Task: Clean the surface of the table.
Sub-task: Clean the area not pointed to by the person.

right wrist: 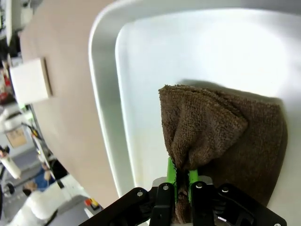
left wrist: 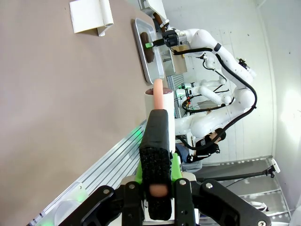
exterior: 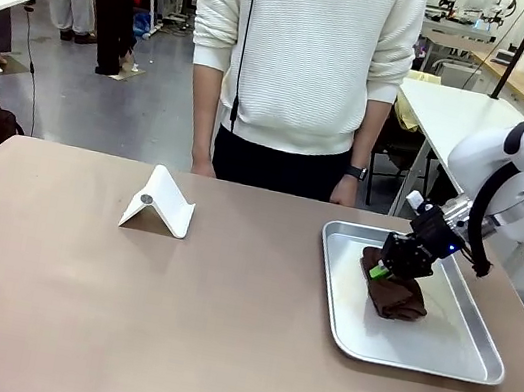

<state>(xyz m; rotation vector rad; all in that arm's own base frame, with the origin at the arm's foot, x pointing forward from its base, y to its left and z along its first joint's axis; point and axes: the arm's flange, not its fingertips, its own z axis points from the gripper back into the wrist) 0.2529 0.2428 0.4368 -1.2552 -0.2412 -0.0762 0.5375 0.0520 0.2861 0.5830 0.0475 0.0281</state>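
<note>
- One brown desk (exterior: 119,313) fills the lower front view, its matte top running from the near edge to the person at the far side.
- A metal tray (exterior: 475,371) lies on the desk's right part, near the right edge.
- A brown cloth (exterior: 397,296) sits bunched in the tray's far half.
- The right gripper (exterior: 383,271) reaches down into the tray, its fingers clamped on a raised fold of the cloth; green pads (right wrist: 171,172) press it from both sides.
- A white folded stand (exterior: 161,204) rests on the desk left of the tray, well apart from it.
- The left gripper (left wrist: 157,117) hangs off the desk's left side; its fingers are slightly apart.
- A person (exterior: 301,61) in a white sweater stands at the far edge, arms down.
</note>
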